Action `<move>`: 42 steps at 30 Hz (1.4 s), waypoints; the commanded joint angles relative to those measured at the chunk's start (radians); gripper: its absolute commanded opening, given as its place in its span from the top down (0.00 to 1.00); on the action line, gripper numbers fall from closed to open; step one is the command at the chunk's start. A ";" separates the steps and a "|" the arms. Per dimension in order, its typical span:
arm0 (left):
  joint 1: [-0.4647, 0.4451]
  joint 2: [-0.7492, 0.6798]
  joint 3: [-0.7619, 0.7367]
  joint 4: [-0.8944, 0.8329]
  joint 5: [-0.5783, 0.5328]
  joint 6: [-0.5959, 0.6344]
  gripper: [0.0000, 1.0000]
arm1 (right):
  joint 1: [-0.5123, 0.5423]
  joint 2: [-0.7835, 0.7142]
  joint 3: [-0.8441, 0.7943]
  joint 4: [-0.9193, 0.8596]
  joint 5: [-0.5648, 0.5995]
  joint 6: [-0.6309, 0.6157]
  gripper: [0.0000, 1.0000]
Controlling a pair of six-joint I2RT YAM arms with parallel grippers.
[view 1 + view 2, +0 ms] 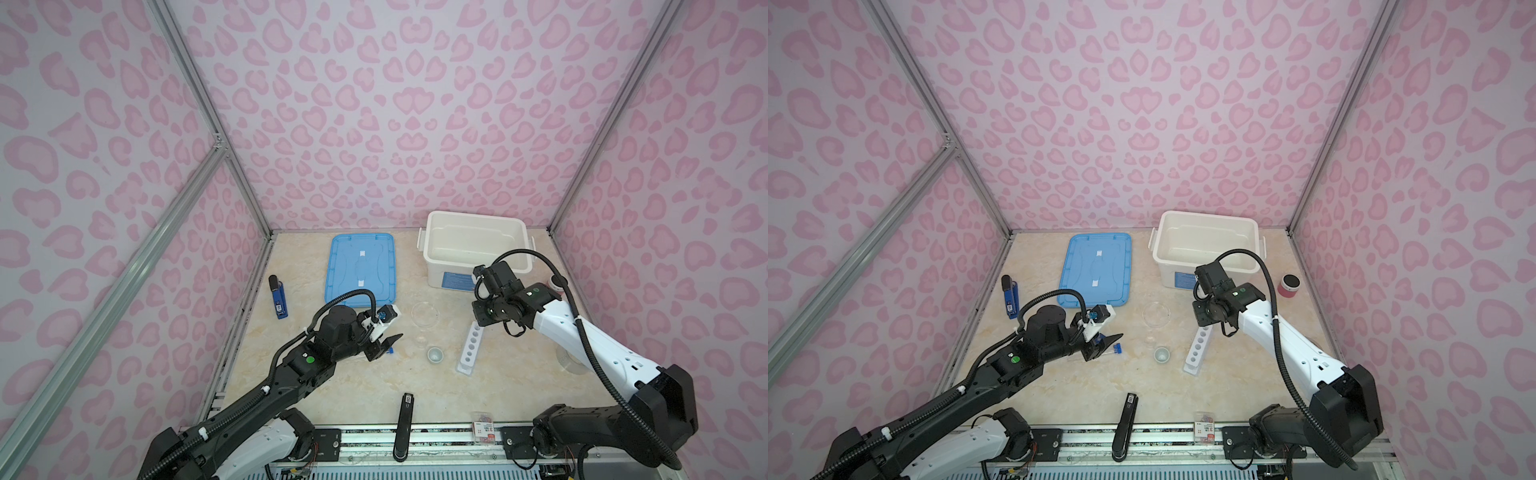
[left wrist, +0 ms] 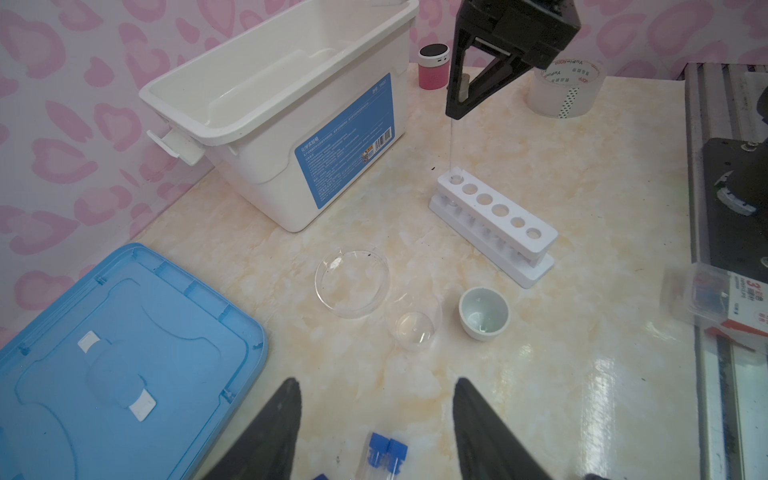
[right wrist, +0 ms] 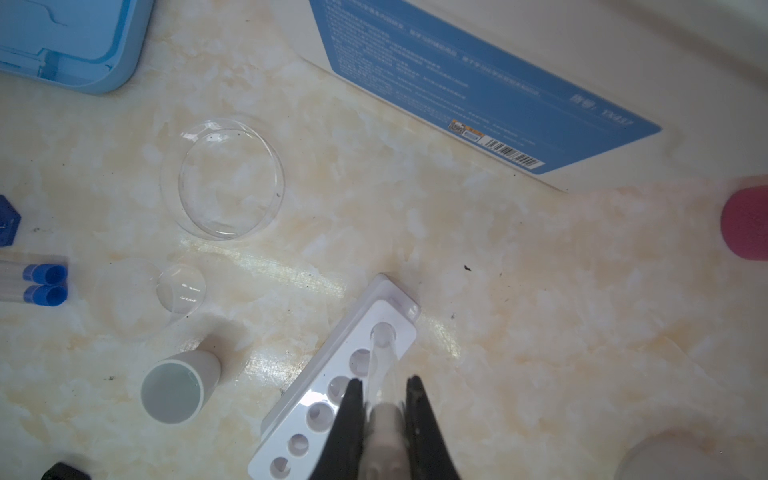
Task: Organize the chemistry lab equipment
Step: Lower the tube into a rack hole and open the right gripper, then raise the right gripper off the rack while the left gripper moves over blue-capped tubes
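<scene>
My right gripper (image 3: 384, 380) is shut on a clear test tube (image 3: 384, 353) held upright, its lower end in the end hole of the white rack (image 3: 399, 316). The left wrist view shows the same tube (image 2: 451, 141) entering the rack (image 2: 494, 212). My left gripper (image 2: 376, 382) is open above two blue-capped test tubes (image 2: 384, 455) lying side by side on the table. In both top views it hovers left of centre (image 1: 384, 345). A clear dish (image 2: 352, 282), a small clear glass (image 2: 413, 336) and a pale cup (image 2: 484, 313) stand between the grippers.
An open white bin (image 1: 430, 232) stands at the back right, with a blue lid (image 1: 361, 268) flat to its left. A blue-and-black lighter (image 1: 277, 297) lies far left. A pink can (image 1: 1288, 285) and a tape roll (image 2: 567, 89) are on the right. A black stick (image 1: 405, 424) lies at the front edge.
</scene>
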 commanded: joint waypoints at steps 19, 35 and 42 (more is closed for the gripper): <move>0.002 -0.024 -0.002 0.012 0.008 -0.017 0.39 | 0.008 -0.026 -0.022 -0.018 0.008 0.012 0.71; 0.001 -0.035 0.021 -0.041 0.010 -0.011 0.40 | 0.029 -0.068 0.072 -0.087 0.018 0.000 0.57; 0.001 -0.029 0.059 -0.133 -0.010 0.007 0.41 | 0.033 -0.118 0.107 -0.097 0.016 -0.027 0.56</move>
